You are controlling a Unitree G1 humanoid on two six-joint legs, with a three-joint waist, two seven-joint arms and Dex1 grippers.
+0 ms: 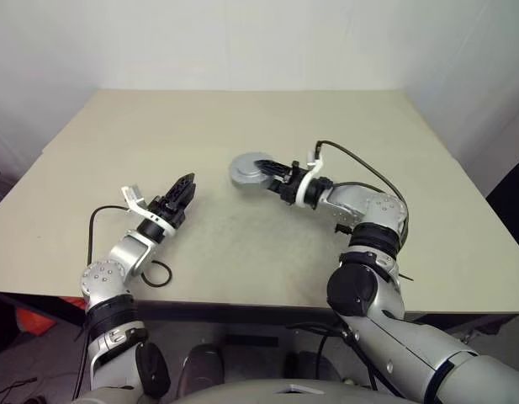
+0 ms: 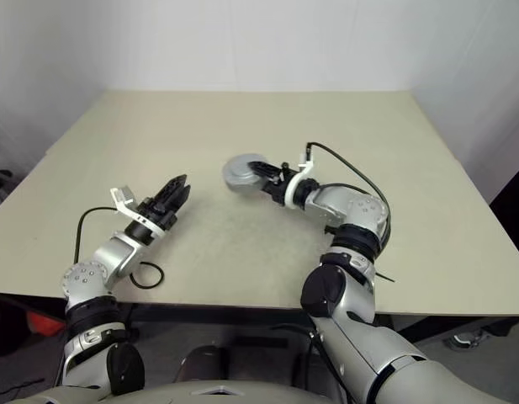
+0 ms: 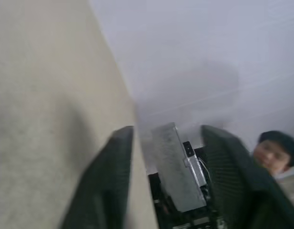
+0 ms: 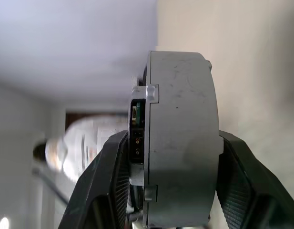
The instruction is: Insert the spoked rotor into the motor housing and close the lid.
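I am holding the motor housing (image 4: 182, 138) clear above the table (image 1: 242, 135) near its middle, clamped between the right gripper's (image 1: 272, 174) fingers, its flat faces turned up and down, round axis roughly upright; my left gripper (image 1: 183, 190) is hanging empty, fingers parted.

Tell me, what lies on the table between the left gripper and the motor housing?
Nothing: in the left eye view, bare table separates the left gripper from the motor housing.
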